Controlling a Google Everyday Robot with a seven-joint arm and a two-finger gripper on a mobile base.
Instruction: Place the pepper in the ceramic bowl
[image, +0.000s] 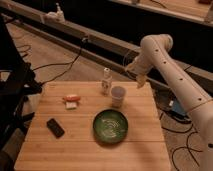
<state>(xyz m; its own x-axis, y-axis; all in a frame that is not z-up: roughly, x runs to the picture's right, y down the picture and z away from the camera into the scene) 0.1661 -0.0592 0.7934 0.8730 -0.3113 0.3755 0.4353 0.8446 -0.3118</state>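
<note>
The small red-orange pepper (73, 97) lies on the wooden table (140, 145) at its left side, just behind a small white block (71, 105). The dark green ceramic bowl (110, 126) with pale swirls sits in the front middle of the table, with nothing in it. My gripper (139, 80) hangs from the white arm above the table's back right corner, far from the pepper and behind and to the right of the bowl. It holds nothing that I can see.
A whitish cup (118, 95) stands just behind the bowl, with a small pale bottle (106, 81) behind and left of it. A black phone-like slab (55, 127) lies front left. Cables run across the floor beyond the table.
</note>
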